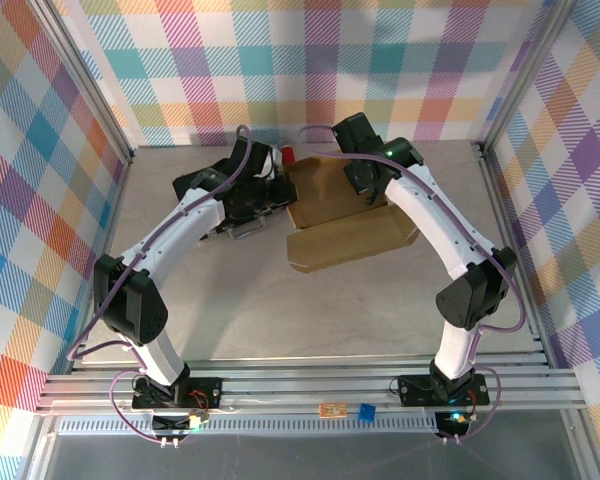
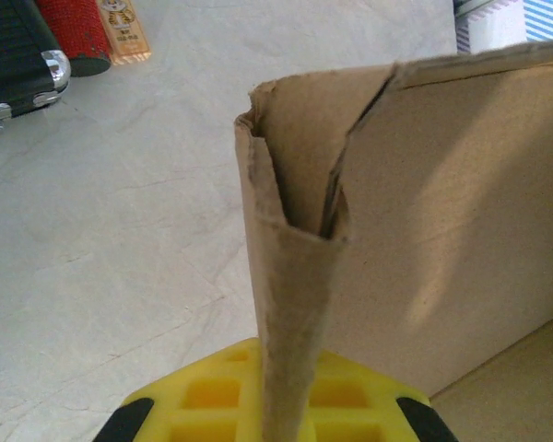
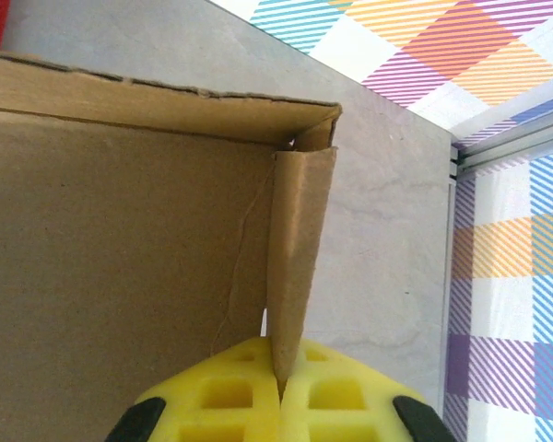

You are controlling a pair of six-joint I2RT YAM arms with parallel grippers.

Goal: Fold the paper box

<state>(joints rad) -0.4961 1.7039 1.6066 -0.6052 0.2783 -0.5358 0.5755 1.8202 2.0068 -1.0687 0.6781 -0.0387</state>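
Observation:
The paper box [image 1: 345, 225] is a brown cardboard sheet with raised walls, lying at the back middle of the table. My left gripper [image 1: 280, 192] is at its left end and my right gripper [image 1: 368, 183] at its back right. In the left wrist view the yellow pads [image 2: 203, 396] are shut on a folded upright side wall of the paper box [image 2: 442, 230], near a corner. In the right wrist view my right gripper [image 3: 278, 379] pinches another upright side wall of the paper box [image 3: 120, 239], right next to the corner with the back wall.
A black case with a metal handle [image 1: 238, 226] lies under my left arm, and also appears in the left wrist view as the black case [image 2: 14, 55]. A small red cylinder [image 1: 289, 155] stands behind the box. Checkered walls and metal rails [image 1: 500, 200] enclose the table.

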